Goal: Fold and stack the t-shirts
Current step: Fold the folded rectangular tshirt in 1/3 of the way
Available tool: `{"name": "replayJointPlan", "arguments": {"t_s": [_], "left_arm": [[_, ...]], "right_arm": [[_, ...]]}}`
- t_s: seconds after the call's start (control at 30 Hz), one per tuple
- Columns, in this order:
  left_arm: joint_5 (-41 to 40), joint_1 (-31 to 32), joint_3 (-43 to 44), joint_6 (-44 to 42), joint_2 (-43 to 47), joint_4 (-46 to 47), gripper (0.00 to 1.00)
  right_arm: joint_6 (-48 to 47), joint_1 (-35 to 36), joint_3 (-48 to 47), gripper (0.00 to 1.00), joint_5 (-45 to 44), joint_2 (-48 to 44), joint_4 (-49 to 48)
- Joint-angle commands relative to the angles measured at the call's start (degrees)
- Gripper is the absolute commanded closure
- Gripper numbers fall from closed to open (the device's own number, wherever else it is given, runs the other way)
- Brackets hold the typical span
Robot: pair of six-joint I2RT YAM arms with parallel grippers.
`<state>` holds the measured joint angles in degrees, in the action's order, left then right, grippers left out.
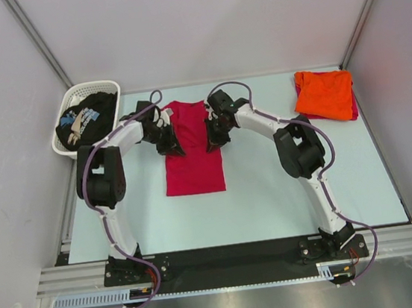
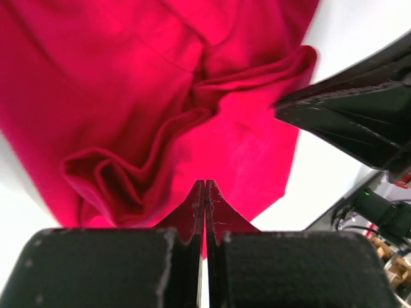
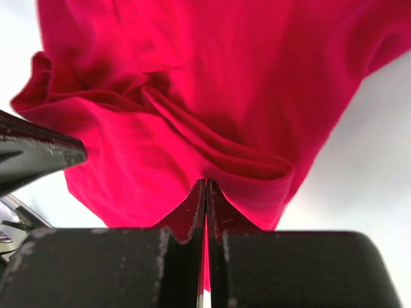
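Observation:
The crimson-red t-shirt (image 1: 191,152) lies folded into a long strip mid-table, sleeves tucked in. My left gripper (image 1: 173,149) is shut on its left edge, pinching wrinkled red cloth (image 2: 148,147) between the fingertips (image 2: 205,186). My right gripper (image 1: 213,143) is shut on the right edge, with a fold of the same cloth (image 3: 212,128) bunched at its tips (image 3: 206,185). The orange t-shirt (image 1: 324,94) lies folded at the back right. The black printed t-shirt (image 1: 85,116) sits crumpled in the basket.
The white lattice basket (image 1: 104,86) stands at the back left corner. A strip of red cloth (image 1: 354,109) peeks out under the orange shirt's right side. The table (image 1: 271,191) is pale blue, walled on three sides.

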<state>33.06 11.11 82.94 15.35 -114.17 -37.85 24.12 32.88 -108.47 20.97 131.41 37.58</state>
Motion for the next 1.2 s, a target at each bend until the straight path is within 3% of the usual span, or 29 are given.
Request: {"name": "replayJointPlan", "arguments": {"t_s": [0.0,0.33,0.6,1.0,1.17], "left_arm": [[-4.0,-0.2,1.0,-1.8,-1.1,-1.3,1.0],[-13.7,-0.8,2.6,-2.1,-4.0,-5.1,1.0],[-14.3,-3.3,1.3,-1.9,-4.4,-5.3,1.0],[-8.7,-5.7,-0.9,-2.1,-6.7,-4.2,1.0],[1.5,-5.7,-3.0,-2.9,2.5,-0.5,1.0]], "right_arm": [[-1.6,0.4,-2.3,1.0,-2.2,0.0,1.8],[-2.7,0.6,-0.3,1.0,-5.0,-0.6,2.2],[-3.5,1.0,0.6,1.0,-7.8,-0.9,2.9],[-3.0,2.2,0.9,1.0,-18.8,-1.1,7.5],[-3.9,2.2,2.6,1.0,-15.3,-8.4,5.2]]}}
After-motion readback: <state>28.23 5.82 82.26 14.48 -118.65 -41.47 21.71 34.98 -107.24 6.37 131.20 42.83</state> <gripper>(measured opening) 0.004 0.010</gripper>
